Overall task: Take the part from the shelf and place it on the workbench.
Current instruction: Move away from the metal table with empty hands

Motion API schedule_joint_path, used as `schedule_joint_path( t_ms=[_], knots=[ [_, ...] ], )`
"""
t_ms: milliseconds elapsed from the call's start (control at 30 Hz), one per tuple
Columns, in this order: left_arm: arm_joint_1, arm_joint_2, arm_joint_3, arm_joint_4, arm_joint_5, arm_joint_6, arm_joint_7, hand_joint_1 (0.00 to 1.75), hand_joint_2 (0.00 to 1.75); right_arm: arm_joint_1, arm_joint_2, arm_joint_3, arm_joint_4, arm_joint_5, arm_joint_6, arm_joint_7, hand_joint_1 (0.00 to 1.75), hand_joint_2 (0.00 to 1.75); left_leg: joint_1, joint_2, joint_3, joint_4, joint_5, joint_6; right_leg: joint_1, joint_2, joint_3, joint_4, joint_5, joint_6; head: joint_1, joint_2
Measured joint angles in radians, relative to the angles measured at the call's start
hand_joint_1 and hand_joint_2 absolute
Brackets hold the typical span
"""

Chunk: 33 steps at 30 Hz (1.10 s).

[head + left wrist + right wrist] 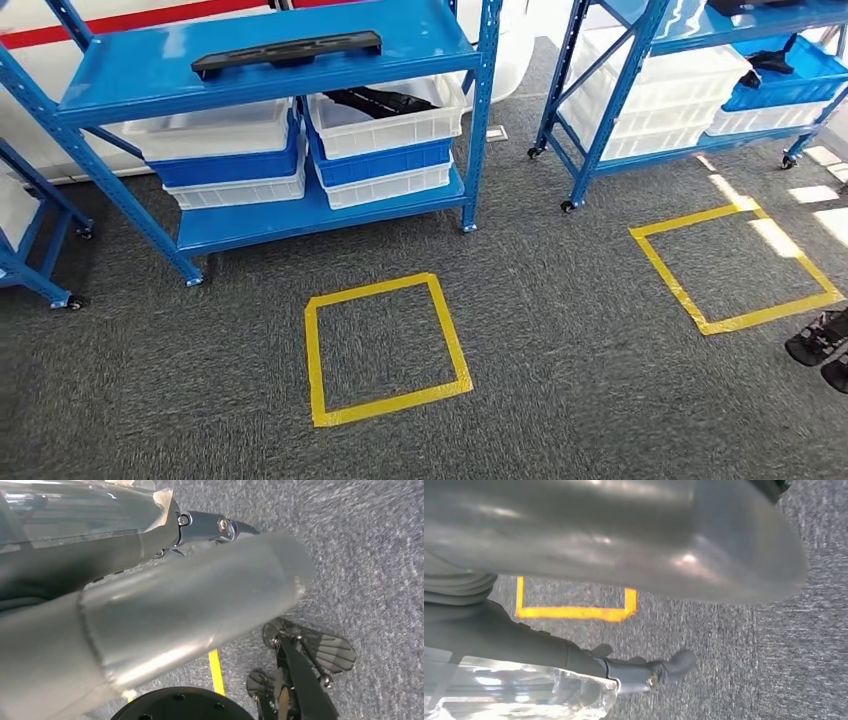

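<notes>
A long black part (288, 52) lies flat on the upper board of the blue shelf (250, 222) ahead on the left. Another black part (380, 100) sits in a white bin (385, 125) one level below. Both arms hang low over the grey carpet. In the left wrist view my left hand (190, 605) has its thick grey thumb and a dark finger (210, 526) stretched out, with nothing in it. In the right wrist view my right hand (624, 545) is likewise empty, with a dark finger (649, 672) reaching out over the floor.
Stacked white and blue bins (230, 160) fill the shelf's lower levels. A second blue shelf (690, 100) with bins stands at the right. Two yellow tape squares (385, 345) (735, 265) mark the carpet. Dark ribbed pieces (820, 342) lie at the right edge.
</notes>
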Motion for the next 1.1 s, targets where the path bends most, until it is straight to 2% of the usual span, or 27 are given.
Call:
schedule_joint_path(
  t_ms=[33, 67, 100, 167, 233, 267, 300, 333, 400, 433, 467, 533, 567, 600, 633, 700, 733, 767, 800, 833, 867, 900, 933, 967, 1033, 1067, 1100],
  knots=[
    [0.002, 0.001, 0.0, 0.0, -0.001, 0.0, 0.0, 0.0, 0.0, -0.001, 0.001, 0.0, 0.0, 0.0, 0.0, 0.0, 0.0, 0.0, 0.002, -0.004, -0.002, 0.001, 0.001, -0.004, -0.002, -0.008, 0.002, 0.0, 0.002, -0.008, -0.001, 0.0],
    [0.004, 0.002, 0.0, 0.0, -0.002, 0.0, 0.0, 0.0, 0.0, -0.002, 0.002, 0.0, 0.0, 0.0, 0.0, 0.0, 0.0, 0.0, 0.004, 0.007, -0.006, 0.007, -0.003, -0.008, -0.004, -0.016, 0.005, -0.001, 0.004, -0.015, -0.001, 0.0],
    [0.005, 0.002, 0.0, 0.0, -0.002, 0.0, 0.0, 0.0, 0.0, -0.002, 0.003, 0.0, 0.0, 0.0, 0.0, 0.0, 0.0, 0.0, 0.004, 0.029, -0.016, 0.028, -0.017, -0.012, -0.006, -0.026, 0.007, -0.002, 0.006, -0.022, -0.004, 0.0],
    [0.004, 0.003, 0.0, 0.0, -0.004, 0.0, 0.0, 0.0, 0.0, -0.001, 0.005, 0.0, 0.0, 0.0, 0.0, 0.0, 0.0, 0.0, 0.004, 0.087, -0.066, 0.132, -0.077, -0.02, -0.005, -0.047, 0.007, -0.003, 0.007, -0.033, -0.01, 0.0],
    [0.003, 0.002, 0.0, 0.0, -0.005, 0.0, 0.0, 0.0, 0.0, 0.003, 0.005, 0.0, 0.0, -0.001, 0.0, 0.0, 0.0, 0.0, 0.007, 0.112, -0.133, 0.266, -0.135, -0.026, 0.0, -0.073, 0.006, -0.002, 0.004, -0.038, -0.012, 0.0],
    [0.003, 0.002, 0.0, 0.0, -0.005, 0.0, 0.0, 0.0, 0.0, 0.004, 0.005, 0.0, 0.0, -0.002, 0.0, -0.001, 0.0, 0.0, 0.008, 0.116, -0.151, 0.298, -0.14, -0.027, 0.001, -0.085, 0.006, -0.002, 0.002, -0.04, -0.012, 0.0],
    [0.004, 0.002, 0.0, 0.0, -0.006, 0.0, 0.0, 0.0, 0.0, 0.004, 0.004, 0.0, 0.0, -0.002, 0.0, -0.001, 0.0, 0.0, 0.008, 0.119, -0.148, 0.29, -0.125, -0.026, 0.002, -0.097, 0.006, -0.002, 0.001, -0.041, -0.012, 0.0],
    [0.005, 0.002, 0.0, 0.0, -0.006, 0.0, 0.0, 0.0, 0.0, 0.002, 0.004, 0.0, 0.0, -0.002, 0.0, -0.002, 0.0, 0.0, 0.007, 0.125, -0.123, 0.241, -0.095, -0.022, 0.003, -0.107, 0.008, -0.002, -0.001, -0.041, -0.013, 0.0],
    [0.003, 0.003, 0.0, 0.0, -0.006, 0.001, 0.0, 0.0, 0.0, 0.0, 0.006, 0.0, 0.0, -0.002, 0.0, -0.004, 0.0, 0.0, 0.001, 0.164, -0.044, 0.096, -0.035, -0.009, 0.009, -0.126, 0.014, -0.002, -0.006, -0.038, -0.012, 0.0],
    [0.001, 0.004, 0.0, 0.0, -0.006, 0.001, 0.0, 0.0, 0.0, 0.0, 0.006, 0.0, 0.0, -0.002, 0.001, -0.005, 0.0, 0.0, -0.003, 0.18, -0.017, 0.045, -0.019, -0.002, 0.012, -0.135, 0.017, -0.002, -0.009, -0.034, -0.011, 0.0],
    [0.0, 0.004, 0.0, 0.0, -0.006, 0.002, 0.0, 0.0, 0.0, 0.0, 0.007, 0.0, 0.0, -0.002, 0.001, -0.006, 0.0, 0.0, -0.008, 0.19, -0.005, 0.019, -0.015, 0.003, 0.014, -0.143, 0.019, -0.002, -0.012, -0.031, -0.011, 0.0],
    [-0.002, 0.004, 0.0, 0.0, -0.007, 0.003, 0.0, 0.0, 0.0, -0.002, 0.008, 0.0, 0.0, -0.002, 0.002, -0.007, 0.0, 0.0, -0.012, 0.171, -0.006, 0.01, -0.014, 0.01, 0.017, -0.163, 0.025, -0.007, -0.014, -0.021, -0.01, 0.0],
    [-0.001, 0.003, 0.0, 0.0, -0.008, 0.003, 0.0, 0.0, 0.0, -0.004, 0.008, 0.0, 0.0, -0.002, 0.002, -0.007, 0.0, 0.0, -0.01, 0.16, -0.002, 0.003, -0.009, 0.015, 0.017, -0.164, 0.026, -0.005, -0.017, -0.016, -0.01, 0.0],
    [0.0, 0.003, 0.0, 0.0, -0.009, 0.003, 0.0, 0.0, 0.0, -0.005, 0.008, 0.0, 0.0, -0.002, 0.002, -0.008, 0.0, 0.0, -0.006, 0.148, 0.002, -0.006, -0.003, 0.02, 0.018, -0.15, 0.022, 0.009, -0.028, -0.013, -0.009, 0.0],
    [-0.001, 0.002, 0.0, 0.0, -0.01, 0.003, 0.0, 0.0, 0.0, -0.005, 0.008, 0.0, 0.0, -0.002, 0.002, -0.008, 0.0, 0.0, -0.002, 0.137, 0.007, -0.015, 0.003, 0.025, 0.018, -0.125, 0.008, 0.043, -0.046, -0.013, -0.007, 0.0],
    [-0.003, 0.002, 0.0, 0.0, -0.013, 0.003, 0.0, 0.0, 0.0, -0.002, 0.006, 0.0, 0.0, -0.002, 0.002, -0.009, 0.0, 0.0, 0.002, 0.112, 0.009, -0.021, 0.009, 0.031, 0.012, -0.067, -0.051, 0.167, -0.102, -0.018, -0.002, 0.0],
    [-0.004, 0.002, 0.0, 0.0, -0.014, 0.003, 0.0, 0.0, 0.0, 0.0, 0.005, 0.0, 0.0, -0.002, 0.002, -0.009, 0.0, 0.0, 0.002, 0.098, 0.008, -0.02, 0.009, 0.032, 0.01, -0.055, -0.084, 0.231, -0.124, -0.018, 0.0, 0.0],
    [-0.004, 0.002, 0.0, 0.0, -0.014, 0.003, 0.0, 0.0, 0.0, 0.002, 0.004, 0.0, 0.0, -0.002, 0.002, -0.01, 0.0, 0.0, 0.001, 0.083, 0.007, -0.02, 0.009, 0.032, 0.008, -0.05, -0.106, 0.27, -0.133, -0.014, 0.001, 0.0],
    [-0.003, 0.002, 0.0, 0.0, -0.015, 0.003, 0.0, 0.0, 0.0, 0.004, 0.003, 0.0, 0.0, -0.002, 0.002, -0.01, 0.0, 0.0, 0.001, 0.068, 0.008, -0.019, 0.009, 0.031, 0.008, -0.047, -0.11, 0.27, -0.123, -0.006, 0.001, 0.0],
    [-0.003, 0.001, 0.0, 0.0, -0.015, 0.003, 0.0, 0.0, 0.0, 0.004, 0.002, 0.0, 0.0, -0.003, 0.002, -0.01, 0.0, 0.0, 0.002, 0.053, 0.009, -0.018, 0.009, 0.03, 0.006, -0.044, -0.095, 0.23, -0.098, 0.003, 0.001, 0.0],
    [-0.003, 0.0, 0.0, 0.0, -0.016, 0.002, 0.0, 0.0, 0.0, 0.004, 0.002, 0.0, 0.0, -0.003, 0.002, -0.011, 0.0, 0.0, 0.002, 0.039, 0.01, -0.016, 0.009, 0.027, 0.003, -0.032, -0.064, 0.157, -0.062, 0.013, 0.001, 0.0],
    [-0.003, 0.0, 0.0, 0.0, -0.016, 0.002, 0.0, 0.0, 0.0, 0.003, 0.001, 0.0, 0.0, -0.002, 0.002, -0.011, 0.0, 0.0, 0.001, 0.026, 0.009, -0.012, 0.007, 0.022, 0.0, -0.015, -0.035, 0.087, -0.032, 0.018, 0.001, 0.0],
    [-0.003, 0.0, 0.0, 0.0, -0.016, 0.002, 0.0, 0.0, 0.0, 0.003, 0.001, 0.0, 0.0, 0.0, 0.0, -0.008, 0.0, 0.0, -0.001, 0.016, 0.008, -0.008, 0.005, 0.017, -0.002, -0.003, -0.014, 0.033, -0.01, 0.018, 0.002, 0.0],
    [-0.003, 0.0, 0.0, 0.0, -0.017, 0.002, 0.0, 0.0, 0.0, 0.002, 0.0, 0.0, 0.0, 0.002, -0.002, -0.004, 0.0, 0.0, -0.002, 0.008, 0.006, -0.004, 0.003, 0.012, -0.003, 0.007, -0.003, 0.002, 0.001, 0.014, 0.002, 0.0],
    [-0.001, 0.001, 0.0, 0.0, -0.019, 0.001, 0.0, 0.0, 0.0, 0.0, 0.001, 0.0, 0.0, 0.005, -0.008, 0.006, 0.0, 0.0, -0.001, -0.001, 0.001, -0.002, 0.002, 0.004, 0.001, 0.0, 0.002, -0.003, 0.004, -0.001, 0.001, 0.0],
    [0.0, 0.002, 0.0, 0.0, -0.019, 0.001, 0.0, 0.0, 0.0, -0.001, 0.002, 0.0, 0.0, 0.005, -0.009, 0.008, 0.0, 0.0, 0.001, 0.001, -0.002, 0.0, 0.001, 0.0, -0.001, -0.006, 0.004, -0.004, 0.005, -0.008, 0.0, 0.0],
    [0.001, 0.002, 0.0, 0.0, -0.019, 0.001, 0.0, 0.0, 0.0, -0.002, 0.003, 0.0, 0.0, 0.004, -0.009, 0.01, 0.0, 0.0, 0.002, 0.018, -0.007, 0.012, -0.007, -0.004, -0.002, -0.012, 0.006, -0.004, 0.007, -0.014, -0.001, 0.0]
  ],
)
